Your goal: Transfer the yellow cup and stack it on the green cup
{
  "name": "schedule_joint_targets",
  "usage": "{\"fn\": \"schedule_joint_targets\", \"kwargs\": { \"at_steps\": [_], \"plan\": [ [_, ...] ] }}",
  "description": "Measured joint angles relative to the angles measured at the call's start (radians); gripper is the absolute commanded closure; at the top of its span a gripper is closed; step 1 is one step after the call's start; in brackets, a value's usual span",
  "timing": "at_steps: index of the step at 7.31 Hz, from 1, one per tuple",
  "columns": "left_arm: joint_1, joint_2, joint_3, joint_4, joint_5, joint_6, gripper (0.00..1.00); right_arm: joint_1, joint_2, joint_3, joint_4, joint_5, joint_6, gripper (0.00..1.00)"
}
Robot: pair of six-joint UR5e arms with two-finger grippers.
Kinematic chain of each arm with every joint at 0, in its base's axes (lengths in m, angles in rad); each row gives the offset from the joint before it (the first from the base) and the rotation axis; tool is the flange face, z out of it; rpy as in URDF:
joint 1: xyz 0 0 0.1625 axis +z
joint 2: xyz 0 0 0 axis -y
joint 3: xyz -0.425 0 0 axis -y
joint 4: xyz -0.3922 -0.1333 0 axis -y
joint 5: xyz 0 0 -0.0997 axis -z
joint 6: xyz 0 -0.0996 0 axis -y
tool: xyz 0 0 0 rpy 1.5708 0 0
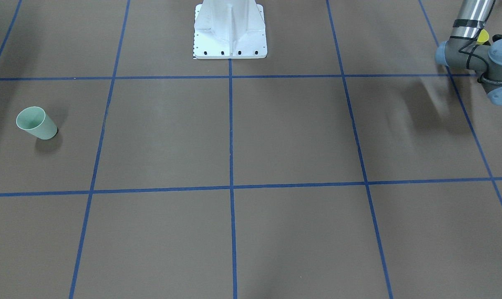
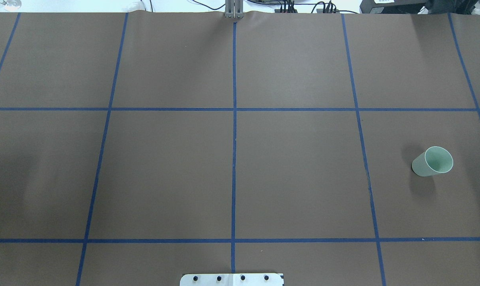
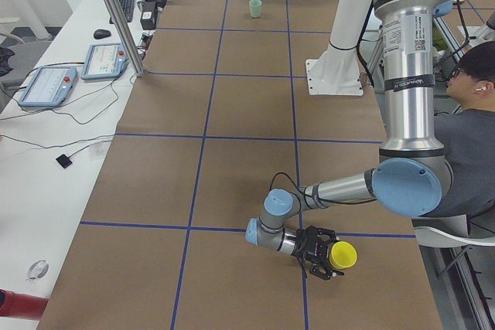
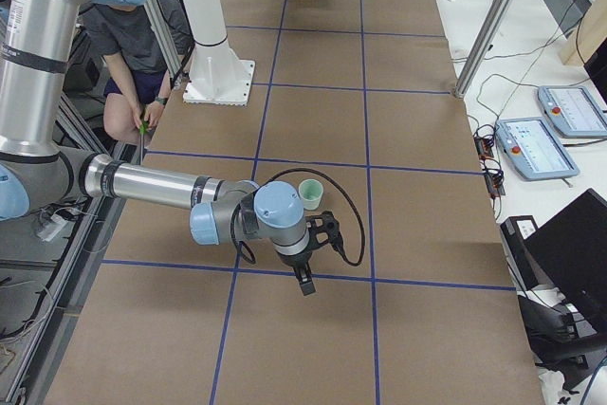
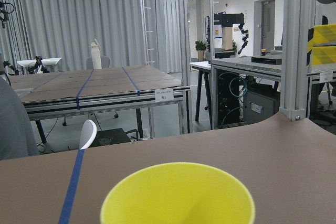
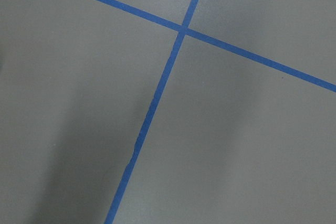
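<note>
The green cup (image 1: 37, 123) stands upright on the brown table, on the robot's right side; it also shows in the overhead view (image 2: 432, 161) and the two side views (image 3: 255, 8) (image 4: 311, 193). The yellow cup (image 3: 343, 254) is upright at my left gripper (image 3: 325, 262), low over the table near its left end. Its rim fills the bottom of the left wrist view (image 5: 178, 195). I cannot tell whether the left gripper is shut on it. My right gripper (image 4: 308, 277) hangs beside the green cup, apart from it; it is open.
The white robot pedestal (image 1: 230, 33) stands at the table's robot-side edge. Blue tape lines grid the table. A seated person (image 3: 472, 113) is behind the robot. Teach pendants (image 4: 536, 149) lie on the white side table beyond the far edge.
</note>
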Motion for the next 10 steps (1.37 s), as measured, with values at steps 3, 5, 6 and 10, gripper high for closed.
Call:
{"fn": "schedule_joint_targets", "kwargs": {
  "at_steps": [3, 5, 6, 10],
  "plan": [
    [0.017, 0.003, 0.007, -0.001, -0.038, 0.0, 0.0, -0.001, 0.001, 0.0, -0.001, 0.001, 0.0, 0.0],
    [0.035, 0.009, 0.009, -0.001, -0.06, -0.002, 0.0, -0.001, 0.002, 0.0, -0.001, 0.001, 0.001, 0.0],
    [0.041, 0.013, 0.01, -0.001, -0.066, -0.003, 0.0, -0.002, 0.002, 0.0, -0.001, 0.001, 0.001, 0.0],
    [0.058, 0.022, 0.013, 0.0, -0.07, -0.005, 0.27, -0.002, 0.003, 0.0, -0.001, 0.001, 0.001, 0.0]
  ]
}}
